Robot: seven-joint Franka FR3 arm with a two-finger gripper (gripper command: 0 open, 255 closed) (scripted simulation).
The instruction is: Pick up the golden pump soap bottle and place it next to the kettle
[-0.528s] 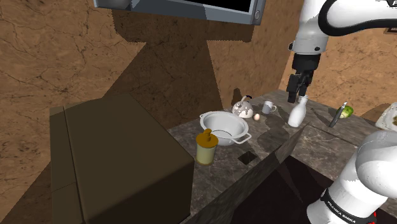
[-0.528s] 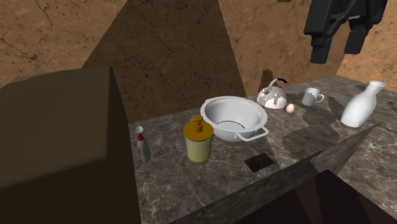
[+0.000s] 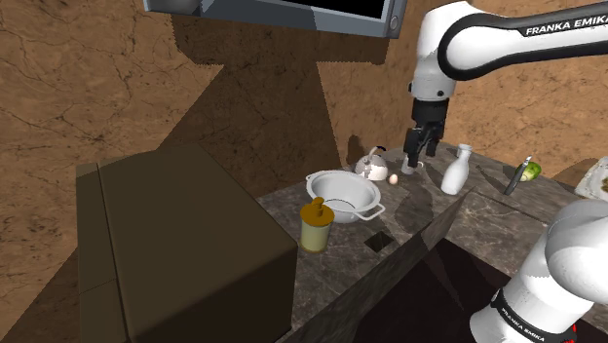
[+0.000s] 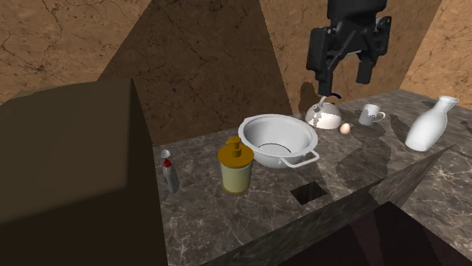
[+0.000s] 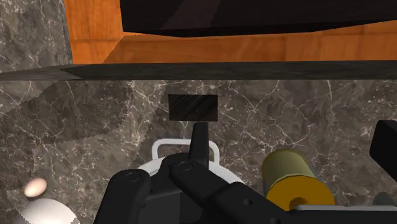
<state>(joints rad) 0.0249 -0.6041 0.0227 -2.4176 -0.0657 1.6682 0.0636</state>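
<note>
The golden pump soap bottle stands upright on the dark marble counter, just in front of a white two-handled bowl. The small pale kettle sits behind the bowl near the wall. My black gripper hangs open in the air above the kettle and a mug, holding nothing and well away from the soap bottle.
An egg lies between kettle and mug. A white bottle stands to the second exterior view's right. A small grey bottle with a red cap stands beside a big brown box. A square hole is cut in the counter.
The arm has swung to the shoulder view's left, from over the white bottle to over the kettle and mug. The gripper has stayed open. Nothing on the counter moved.
</note>
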